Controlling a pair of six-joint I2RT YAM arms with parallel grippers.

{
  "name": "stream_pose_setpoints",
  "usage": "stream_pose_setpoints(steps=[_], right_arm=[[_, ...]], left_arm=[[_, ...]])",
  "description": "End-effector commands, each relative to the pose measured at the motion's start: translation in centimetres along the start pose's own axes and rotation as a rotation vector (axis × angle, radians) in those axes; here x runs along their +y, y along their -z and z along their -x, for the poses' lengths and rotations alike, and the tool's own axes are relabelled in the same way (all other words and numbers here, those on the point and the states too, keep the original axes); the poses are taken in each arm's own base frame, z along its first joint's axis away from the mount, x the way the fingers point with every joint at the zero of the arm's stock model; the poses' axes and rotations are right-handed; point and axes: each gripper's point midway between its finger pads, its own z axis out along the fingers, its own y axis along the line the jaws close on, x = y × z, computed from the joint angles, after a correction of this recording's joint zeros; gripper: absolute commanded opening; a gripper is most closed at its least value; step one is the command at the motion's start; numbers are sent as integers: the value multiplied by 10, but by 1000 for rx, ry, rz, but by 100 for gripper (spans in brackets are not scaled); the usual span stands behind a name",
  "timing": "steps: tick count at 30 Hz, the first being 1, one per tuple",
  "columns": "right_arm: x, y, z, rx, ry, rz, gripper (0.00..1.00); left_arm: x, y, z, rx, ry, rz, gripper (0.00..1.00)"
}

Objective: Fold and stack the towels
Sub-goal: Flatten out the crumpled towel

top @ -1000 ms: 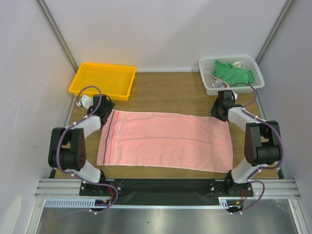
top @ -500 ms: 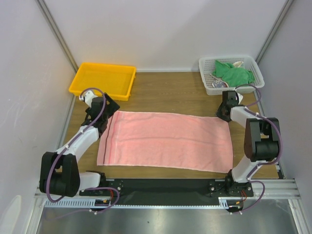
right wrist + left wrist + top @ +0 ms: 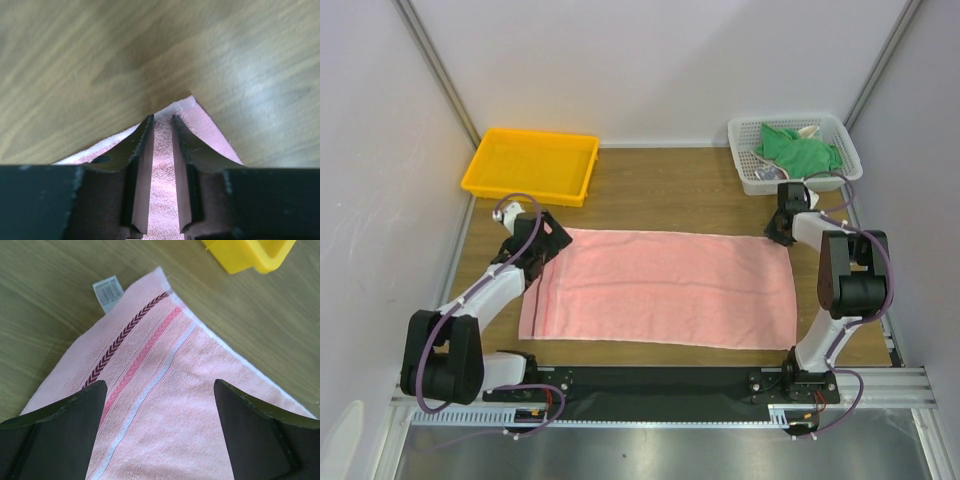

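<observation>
The pink towel (image 3: 660, 288) lies flat and wide in the middle of the table (image 3: 670, 195), just as it did before. It has not moved.

The left gripper (image 3: 548, 240) has moved a little to the right since half a second ago. It is now over the towel's upper left corner. A second ago that arm's elbow was farther forward, and now it is drawn back. In the left wrist view its jaws are spread wide over the striped end of the towel. A small white tag (image 3: 108, 293) sticks out from the towel's edge. One corner of the yellow tray (image 3: 250, 255) shows at the top right.

The right gripper (image 3: 779, 236) sits at the towel's upper right corner, about where it was half a second ago. In the right wrist view its jaws are almost together, with only a thin gap. The pink corner shows in that gap. I cannot tell if they are pinching the cloth.

The green towel (image 3: 798, 150) is still bunched in the white basket (image 3: 845, 160) at the upper right. The tray is at the upper left.
</observation>
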Motion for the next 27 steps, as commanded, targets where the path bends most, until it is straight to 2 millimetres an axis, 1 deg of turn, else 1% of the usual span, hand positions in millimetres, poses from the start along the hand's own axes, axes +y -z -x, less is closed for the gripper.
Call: stream_pose_setpoints(steps=[1, 7, 9, 12, 14, 15, 16, 17, 18, 19, 20, 21, 22, 23, 24, 25, 26, 27], right_arm=[[-5, -10, 7, 22, -37, -11, 25], [-2, -23, 22, 29, -66, -5, 25], [-3, -25, 26, 24, -59, -11, 25], [4, -23, 38, 3, -34, 18, 27], [19, -12, 46, -3, -17, 89, 32], [24, -7, 48, -3, -12, 116, 34], [31, 5, 56, -24, 6, 156, 37], [36, 12, 56, -21, 11, 190, 42], [39, 19, 57, -28, 19, 204, 44], [43, 35, 66, -65, 22, 228, 46], [40, 40, 63, -65, 21, 228, 50], [39, 46, 64, -77, 18, 234, 53], [38, 53, 64, -88, 15, 240, 55], [38, 67, 70, -118, 6, 256, 61], [32, 66, 58, -100, 6, 242, 64], [29, 70, 57, -106, 1, 239, 65], [25, 72, 52, -101, -2, 231, 67], [22, 79, 51, -106, -5, 235, 69]], left_arm=[[1, 3, -11, 35, 16, -11, 95], [2, 6, -6, 21, 3, 1, 95], [2, 6, -5, 19, -4, 3, 96], [0, 4, -3, 18, -23, 0, 96], [-5, 2, 1, 11, -40, -15, 96], [-11, 2, 9, -6, -56, -29, 96], [-13, -2, 10, -5, -68, -26, 96], [-15, -4, 13, -13, -76, -29, 96], [-23, -6, 22, -33, -75, -43, 96], [-23, -13, 21, -25, -82, -33, 96], [-26, -18, 21, -24, -90, -34, 94], [-35, -21, 31, -43, -86, -45, 93], [-38, -25, 32, -43, -84, -45, 92], [-36, -36, 25, -19, -89, -33, 91], [-45, -41, 34, -42, -66, -48, 90], [-44, -48, 33, -36, -56, -43, 90], [-42, -59, 26, -14, -50, -29, 89], [-50, -64, 30, -16, -24, -49, 89]])
